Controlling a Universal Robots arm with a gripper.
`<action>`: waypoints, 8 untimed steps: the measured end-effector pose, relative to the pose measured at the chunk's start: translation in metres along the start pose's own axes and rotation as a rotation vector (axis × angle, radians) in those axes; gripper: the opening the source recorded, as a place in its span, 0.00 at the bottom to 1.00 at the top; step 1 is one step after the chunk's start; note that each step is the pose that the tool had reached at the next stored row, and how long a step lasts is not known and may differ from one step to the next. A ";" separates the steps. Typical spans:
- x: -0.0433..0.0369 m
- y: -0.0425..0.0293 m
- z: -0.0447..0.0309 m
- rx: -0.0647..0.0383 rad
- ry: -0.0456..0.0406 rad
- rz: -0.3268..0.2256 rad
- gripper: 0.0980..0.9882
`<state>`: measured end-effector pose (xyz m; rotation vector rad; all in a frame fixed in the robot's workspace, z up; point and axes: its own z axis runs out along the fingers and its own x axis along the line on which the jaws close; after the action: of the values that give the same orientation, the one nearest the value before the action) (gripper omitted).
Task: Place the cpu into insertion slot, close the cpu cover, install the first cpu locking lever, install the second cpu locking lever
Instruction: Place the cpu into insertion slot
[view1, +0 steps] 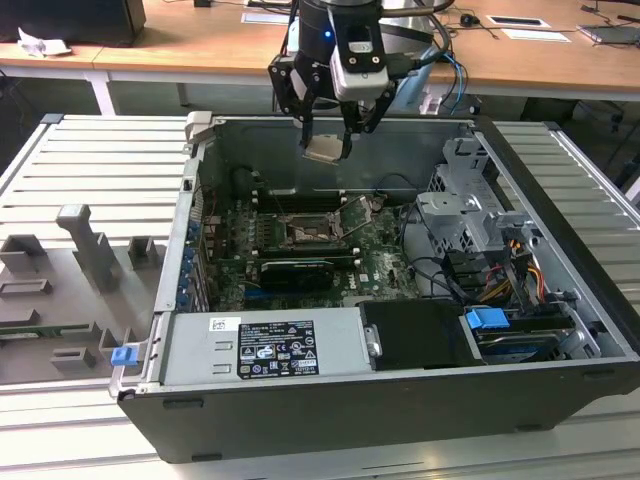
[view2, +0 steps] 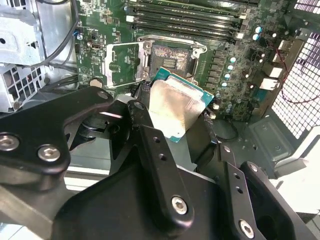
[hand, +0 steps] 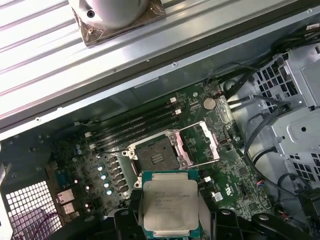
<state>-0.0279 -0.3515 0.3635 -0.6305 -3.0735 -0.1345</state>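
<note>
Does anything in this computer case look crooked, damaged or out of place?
Nothing stands out. The pincer grips the small square beige-silver chip over the black computer case; the dark square socket is bare, its silver-grey metal frame cover flipped open beside it.

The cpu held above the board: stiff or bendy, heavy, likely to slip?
The cpu looks like a thin, flat metal-faced plate, so probably stiff and light. Its smooth face, held at the edges by the gripper, could slip if nudged.

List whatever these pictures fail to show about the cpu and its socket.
- cpu underside: faces away in both wrist views.
- cpu's gripped edges: covered by the gripper, first wrist view.
- insertion slot pins: too small, exterior view.
</note>
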 end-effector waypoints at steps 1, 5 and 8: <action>0.0000 -0.0001 0.0005 0.000 -0.0021 0.025 0.49; -0.0001 -0.0004 0.0043 -0.002 -0.0070 0.086 0.49; -0.0001 -0.0007 0.0078 -0.001 -0.0065 0.088 0.49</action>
<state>-0.0279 -0.3515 0.3557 -0.7660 -3.0454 -0.1338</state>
